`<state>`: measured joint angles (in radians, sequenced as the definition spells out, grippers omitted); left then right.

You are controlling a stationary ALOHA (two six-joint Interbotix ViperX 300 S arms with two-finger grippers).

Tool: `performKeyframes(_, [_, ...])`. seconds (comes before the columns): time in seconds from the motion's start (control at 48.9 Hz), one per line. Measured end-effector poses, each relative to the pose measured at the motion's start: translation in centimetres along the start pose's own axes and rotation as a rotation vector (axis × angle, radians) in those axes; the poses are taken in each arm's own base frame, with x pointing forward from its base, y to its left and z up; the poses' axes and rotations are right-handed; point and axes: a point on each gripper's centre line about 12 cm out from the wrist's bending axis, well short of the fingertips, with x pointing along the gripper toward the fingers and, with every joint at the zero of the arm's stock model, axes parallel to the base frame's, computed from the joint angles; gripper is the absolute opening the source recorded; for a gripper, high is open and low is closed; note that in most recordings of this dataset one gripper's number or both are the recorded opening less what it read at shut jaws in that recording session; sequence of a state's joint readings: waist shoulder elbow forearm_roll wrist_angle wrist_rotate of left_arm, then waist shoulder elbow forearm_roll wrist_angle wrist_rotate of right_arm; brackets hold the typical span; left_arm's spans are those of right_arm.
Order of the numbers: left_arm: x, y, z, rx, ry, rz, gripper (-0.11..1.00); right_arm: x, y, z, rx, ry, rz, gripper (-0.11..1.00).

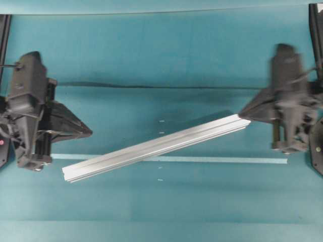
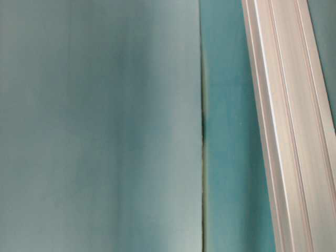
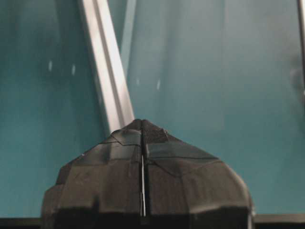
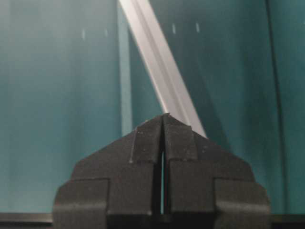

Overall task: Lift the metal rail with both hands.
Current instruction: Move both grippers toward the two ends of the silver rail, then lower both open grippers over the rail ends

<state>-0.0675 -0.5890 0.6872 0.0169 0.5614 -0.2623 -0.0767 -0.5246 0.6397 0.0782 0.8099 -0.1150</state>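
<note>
The metal rail (image 1: 156, 146) lay flat on the teal table (image 1: 161, 55), slanted across the pale tape strip (image 1: 227, 160), with one end below and left of the strip's middle and the other end above and right of it. Neither hand had hold of it. The left gripper (image 1: 90, 132) sat off the rail's lower-left end, its tip pointing toward the rail but apart from it, and its fingers (image 3: 114, 157) were pressed together with nothing between them. The right gripper (image 1: 243, 111) sat at the rail's upper-right end, also pinched closed on nothing; from overhead its tip looked nearly touching that end, though the blur there made contact hard to judge.

The main risk, as I judged it, was that closed jaws could not take the rail: if either arm came in without spreading first, the tip would shove the bar and spin it on the table. Because the rail lay slanted, a mismatched approach could catch one end only, and lifting from a single end would tilt it and let it slide out.
</note>
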Motion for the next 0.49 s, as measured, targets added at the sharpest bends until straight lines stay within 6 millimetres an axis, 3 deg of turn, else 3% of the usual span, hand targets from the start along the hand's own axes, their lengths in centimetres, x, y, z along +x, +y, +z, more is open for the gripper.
performKeyframes(0.245, [1.3, -0.4, 0.9, 0.003, 0.155, 0.037, -0.06, 2.7, -1.4, 2.0, -0.175, 0.199, 0.023, -0.02])
performKeyframes(0.491, [3.4, -0.7, 1.3, -0.032, 0.277, 0.079, -0.06, 4.1, -3.2, 3.2, -0.297, 0.319, 0.055, -0.02])
